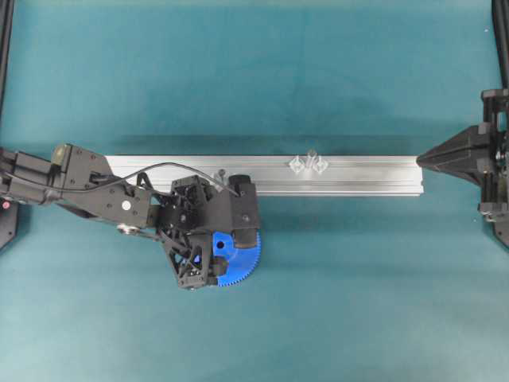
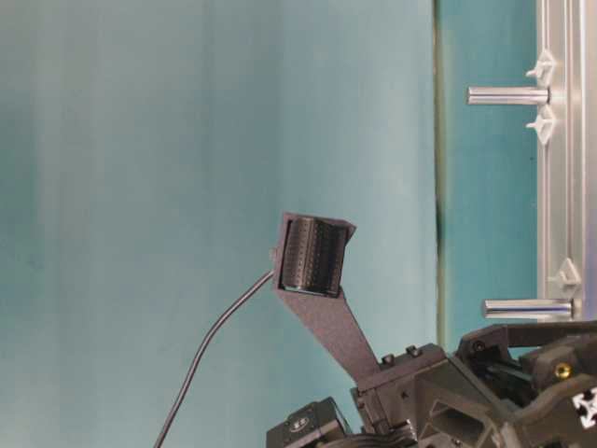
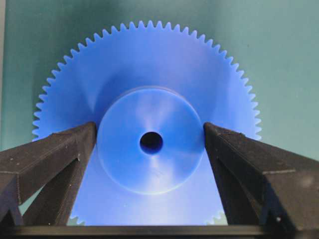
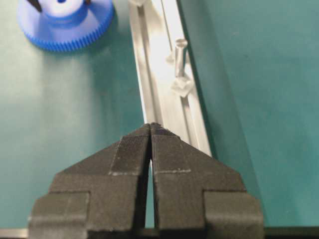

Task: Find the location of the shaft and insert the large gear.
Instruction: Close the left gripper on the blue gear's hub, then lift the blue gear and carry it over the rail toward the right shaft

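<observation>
large gear (image 3: 149, 119) flat, hub up; left gripper (image 3: 149, 142) spread around hub; right gripper (image 4: 151, 130) clenched, empty.

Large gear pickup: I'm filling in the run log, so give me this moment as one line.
left gripper: open, fingers flanking large gear hub, not gripped | gear: flat on table | right gripper: shut, empty | shaft: bare on rail
</observation>
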`<control>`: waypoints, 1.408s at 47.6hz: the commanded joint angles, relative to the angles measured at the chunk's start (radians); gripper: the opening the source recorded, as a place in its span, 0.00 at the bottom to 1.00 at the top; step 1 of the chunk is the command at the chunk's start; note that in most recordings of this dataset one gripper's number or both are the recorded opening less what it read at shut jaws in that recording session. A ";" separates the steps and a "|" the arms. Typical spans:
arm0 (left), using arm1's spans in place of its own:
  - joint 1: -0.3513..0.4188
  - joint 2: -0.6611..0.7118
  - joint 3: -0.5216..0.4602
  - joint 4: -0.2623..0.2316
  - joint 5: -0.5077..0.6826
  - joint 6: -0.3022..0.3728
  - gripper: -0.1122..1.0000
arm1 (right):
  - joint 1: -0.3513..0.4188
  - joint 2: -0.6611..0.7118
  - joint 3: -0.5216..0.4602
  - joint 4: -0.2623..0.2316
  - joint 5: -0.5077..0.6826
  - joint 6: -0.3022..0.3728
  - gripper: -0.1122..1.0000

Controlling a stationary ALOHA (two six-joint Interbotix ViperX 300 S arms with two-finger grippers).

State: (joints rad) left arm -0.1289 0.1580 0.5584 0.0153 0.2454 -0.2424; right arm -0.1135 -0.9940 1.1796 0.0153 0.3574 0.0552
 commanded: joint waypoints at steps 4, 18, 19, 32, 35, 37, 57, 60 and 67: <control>-0.002 -0.009 -0.011 0.003 0.006 0.002 0.94 | -0.003 0.005 -0.009 0.002 -0.005 0.009 0.13; -0.002 -0.014 -0.011 0.003 0.067 0.006 0.94 | -0.003 0.005 -0.005 0.003 -0.005 0.011 0.13; 0.000 -0.014 -0.011 0.003 0.069 0.006 0.94 | -0.003 0.005 -0.005 0.002 -0.005 0.012 0.13; -0.002 -0.011 -0.025 0.003 0.115 0.011 0.94 | -0.003 0.000 0.003 0.002 -0.008 0.032 0.13; -0.002 -0.014 -0.029 0.003 0.129 0.021 0.94 | -0.003 -0.005 0.005 0.002 -0.006 0.032 0.13; -0.002 -0.014 -0.034 0.003 0.137 0.029 0.94 | -0.003 -0.009 0.005 0.002 -0.005 0.032 0.13; -0.002 0.005 -0.058 0.003 0.147 0.040 0.94 | -0.003 -0.029 0.015 0.002 -0.005 0.032 0.13; -0.002 0.008 -0.058 0.003 0.147 0.035 0.94 | -0.003 -0.029 0.017 0.002 -0.005 0.032 0.13; -0.002 0.012 -0.058 0.003 0.150 0.035 0.94 | -0.003 -0.029 0.017 0.002 -0.005 0.032 0.13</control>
State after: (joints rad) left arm -0.1289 0.1749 0.5077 0.0169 0.3958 -0.2071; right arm -0.1135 -1.0293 1.2057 0.0169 0.3574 0.0782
